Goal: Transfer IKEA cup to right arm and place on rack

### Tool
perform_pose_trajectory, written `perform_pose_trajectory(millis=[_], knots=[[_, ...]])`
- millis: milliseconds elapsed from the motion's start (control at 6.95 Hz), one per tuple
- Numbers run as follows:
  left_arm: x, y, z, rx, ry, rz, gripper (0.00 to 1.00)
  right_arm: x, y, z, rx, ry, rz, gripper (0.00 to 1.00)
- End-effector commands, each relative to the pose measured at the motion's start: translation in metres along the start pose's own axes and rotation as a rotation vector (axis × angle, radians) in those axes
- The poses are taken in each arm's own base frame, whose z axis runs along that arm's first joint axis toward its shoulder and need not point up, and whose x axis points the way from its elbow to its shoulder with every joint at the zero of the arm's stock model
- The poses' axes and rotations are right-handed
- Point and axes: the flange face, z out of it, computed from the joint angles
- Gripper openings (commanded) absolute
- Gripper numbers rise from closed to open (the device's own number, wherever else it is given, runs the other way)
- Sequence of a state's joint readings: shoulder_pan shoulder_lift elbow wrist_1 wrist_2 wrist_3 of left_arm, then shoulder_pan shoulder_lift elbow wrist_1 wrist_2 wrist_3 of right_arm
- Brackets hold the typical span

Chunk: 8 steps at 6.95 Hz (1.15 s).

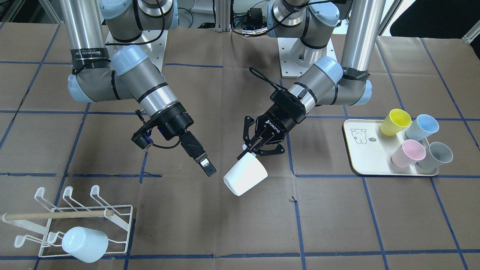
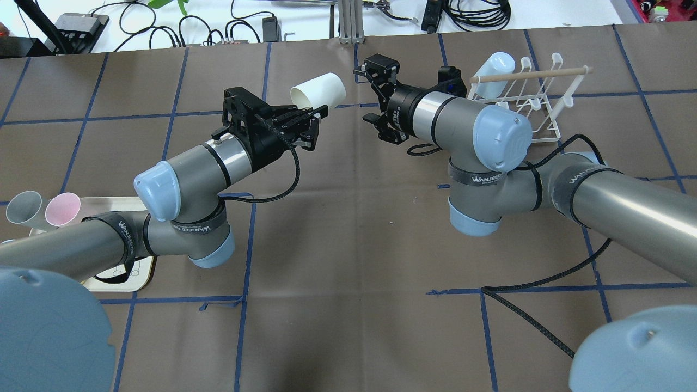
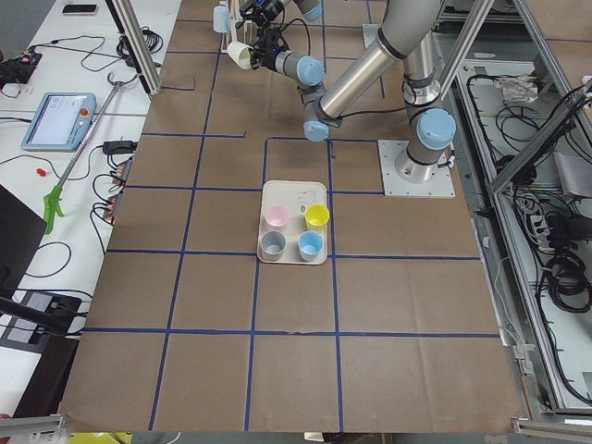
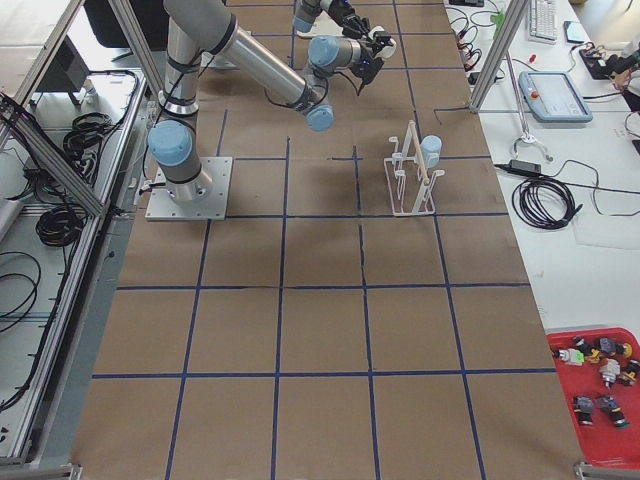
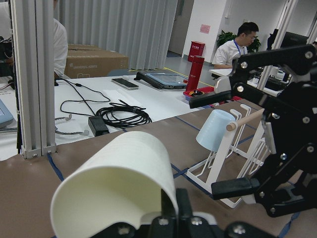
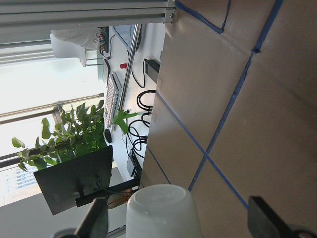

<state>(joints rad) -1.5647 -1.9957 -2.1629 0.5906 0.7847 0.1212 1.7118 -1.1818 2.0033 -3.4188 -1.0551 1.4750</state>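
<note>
- The white cup (image 1: 245, 176) hangs in the air over the middle of the worktop (image 1: 337, 225), tilted with its base facing down and toward the lower left of the front view.
- The left gripper (image 1: 249, 150) has its fingers pinched shut on the cup's wall at the rim. The cup's weight rests wholly on this grip.
- The right gripper (image 2: 367, 93) sits just beside the cup, level with it and not touching. Its jaws are spread wide and hold nothing. In its wrist view the cup's closed base lies between the two fingers (image 6: 96, 220) but ahead of them.
- The handover is therefore set up, by my reading, but not made: the right gripper must close in on the cup's base end before the left lets go.
- The rack (image 1: 56, 215) stands at the lower left of the front view, well apart from both grippers. A light-blue cup (image 1: 84, 244) already hangs upturned on one prong, and the other prongs look free.
- The tray (image 1: 362, 150) at the right edge holds four more coloured cups.
- Left to do: the grasp, the release, the carry and the hanging.
</note>
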Motion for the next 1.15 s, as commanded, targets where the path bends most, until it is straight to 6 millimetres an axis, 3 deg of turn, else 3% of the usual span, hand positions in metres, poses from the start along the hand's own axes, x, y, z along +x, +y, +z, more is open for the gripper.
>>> perform_pose_trajectory(millis=[0,432,1007], knots=[[0.0,-0.001,0.0,0.001,0.001,0.0,0.01,0.001,0.012,0.006,-0.027,0.002,-0.01,0.99],[0.0,0.0,0.0,0.0,-0.001,-0.002,0.01,-0.002,0.021,0.026,-0.049,0.002,-0.024,0.99],[0.0,-0.001,0.0,0.001,-0.001,0.0,0.02,-0.007,0.015,0.045,-0.051,-0.005,-0.026,0.99]])
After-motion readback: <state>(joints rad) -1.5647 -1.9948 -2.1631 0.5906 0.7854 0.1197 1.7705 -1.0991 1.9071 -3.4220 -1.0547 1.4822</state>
